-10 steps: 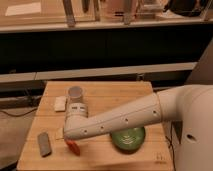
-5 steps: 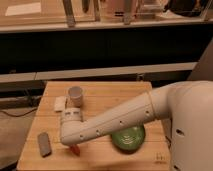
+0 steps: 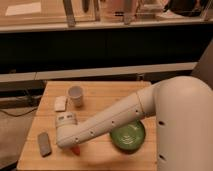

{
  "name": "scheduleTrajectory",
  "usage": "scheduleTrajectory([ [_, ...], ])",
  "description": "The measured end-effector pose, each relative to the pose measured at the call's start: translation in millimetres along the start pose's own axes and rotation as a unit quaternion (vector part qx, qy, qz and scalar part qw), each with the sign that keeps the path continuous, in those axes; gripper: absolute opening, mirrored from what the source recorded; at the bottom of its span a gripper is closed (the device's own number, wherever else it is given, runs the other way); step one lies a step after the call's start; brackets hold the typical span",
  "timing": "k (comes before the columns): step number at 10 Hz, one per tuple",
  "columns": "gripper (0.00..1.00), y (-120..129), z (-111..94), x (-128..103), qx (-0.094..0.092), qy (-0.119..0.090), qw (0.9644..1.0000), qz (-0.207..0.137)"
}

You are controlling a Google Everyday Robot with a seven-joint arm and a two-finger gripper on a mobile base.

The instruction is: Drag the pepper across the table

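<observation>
Down at the near-left part of the table, the gripper is hidden under the white arm's wrist, so whether it grips anything cannot be told; just beneath and beside it a sliver of the red-orange pepper shows on the wood. Left of the tool lies a grey block, right of it a green bowl, beyond it a white cup. Likely light, glossy and prone to roll, the pepper seems best held across its thicker middle.
</observation>
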Motion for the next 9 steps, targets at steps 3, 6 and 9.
scheduleTrajectory([
  [3,0.8,-2,8,-8,0.008,-0.001,0.9998,0.019],
  [6,0.8,-5,13,-10,0.006,-0.004,0.9997,0.023],
  [9,0.8,-7,18,-10,-0.003,-0.009,0.9998,0.016],
])
